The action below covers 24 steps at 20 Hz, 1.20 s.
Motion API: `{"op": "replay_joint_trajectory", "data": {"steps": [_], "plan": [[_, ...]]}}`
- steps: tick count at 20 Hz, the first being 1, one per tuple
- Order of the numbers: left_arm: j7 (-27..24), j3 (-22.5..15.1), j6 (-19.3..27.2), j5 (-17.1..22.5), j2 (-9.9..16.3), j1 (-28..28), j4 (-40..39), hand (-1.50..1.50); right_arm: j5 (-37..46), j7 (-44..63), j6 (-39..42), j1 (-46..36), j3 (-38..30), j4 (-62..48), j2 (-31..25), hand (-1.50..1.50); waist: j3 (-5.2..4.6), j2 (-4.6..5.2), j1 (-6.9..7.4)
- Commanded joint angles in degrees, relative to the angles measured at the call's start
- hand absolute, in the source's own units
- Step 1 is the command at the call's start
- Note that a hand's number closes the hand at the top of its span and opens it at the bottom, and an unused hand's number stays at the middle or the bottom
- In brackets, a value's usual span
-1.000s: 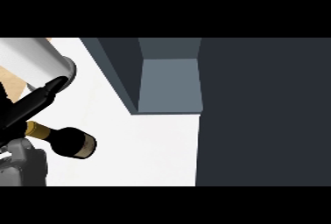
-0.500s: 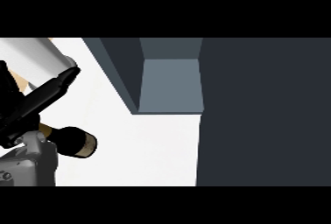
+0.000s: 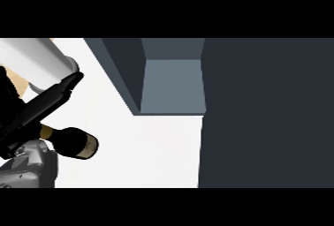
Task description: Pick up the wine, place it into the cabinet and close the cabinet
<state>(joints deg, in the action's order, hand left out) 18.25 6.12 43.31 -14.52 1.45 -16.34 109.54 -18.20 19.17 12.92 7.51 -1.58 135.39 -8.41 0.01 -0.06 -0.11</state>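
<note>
The wine bottle (image 3: 76, 142), dark with a tan band, lies tilted at the lower left, its wide end pointing right. My left hand (image 3: 31, 115) comes in at the left edge, partly cut off, and is over the bottle's neck end, with one black finger (image 3: 60, 90) stretched up and right. Its grey wrist (image 3: 27, 169) fills the bottom left corner. The open cabinet (image 3: 173, 86) shows a grey inside just right of the hand. My right hand does not show.
A pale grey cylinder (image 3: 32, 59) crosses the top left corner. The cabinet's dark door or front (image 3: 267, 114) fills the right half. White surface (image 3: 150, 150) lies between the bottle and that dark panel.
The hand and its grey wrist have risen and moved right, and the stretched finger now reaches higher. The bottle has stayed where it was.
</note>
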Motion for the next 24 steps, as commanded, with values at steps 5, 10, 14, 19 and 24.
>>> {"op": "replay_joint_trajectory", "data": {"steps": [5, 10, 14, 19, 24], "plan": [[-1.6, 0.8, 0.9, 0.9, -0.1, 3.6, -0.7, -1.50, -2.0, 5.6, -2.2, -4.4, -2.7, 1.4, -0.3, -1.50, -0.03, 0.04, 0.11], [4.1, 0.7, 4.0, -3.7, 1.0, 1.5, -0.9, -1.50, 4.7, 5.0, -2.8, -4.2, 3.7, 2.2, 2.8, -1.50, -0.02, 0.05, 0.06], [-1.8, -5.0, 6.8, -1.4, -1.4, 12.5, 3.2, -1.50, -2.3, 4.6, 0.0, -6.1, -4.4, -1.2, -0.8, -1.50, -0.01, 0.02, 0.16], [-10.2, 0.3, 0.9, 8.3, -0.9, 19.0, 4.0, -1.50, -0.6, 2.1, 2.2, 1.2, -1.6, 2.2, 1.5, -1.50, -0.04, 0.00, 0.08], [-9.5, -2.2, 2.8, 6.2, -1.4, 21.5, 3.7, -1.50, 2.7, 1.0, 2.2, -0.9, 0.6, -0.3, 2.9, -1.50, -0.02, 0.02, 0.12]]}}
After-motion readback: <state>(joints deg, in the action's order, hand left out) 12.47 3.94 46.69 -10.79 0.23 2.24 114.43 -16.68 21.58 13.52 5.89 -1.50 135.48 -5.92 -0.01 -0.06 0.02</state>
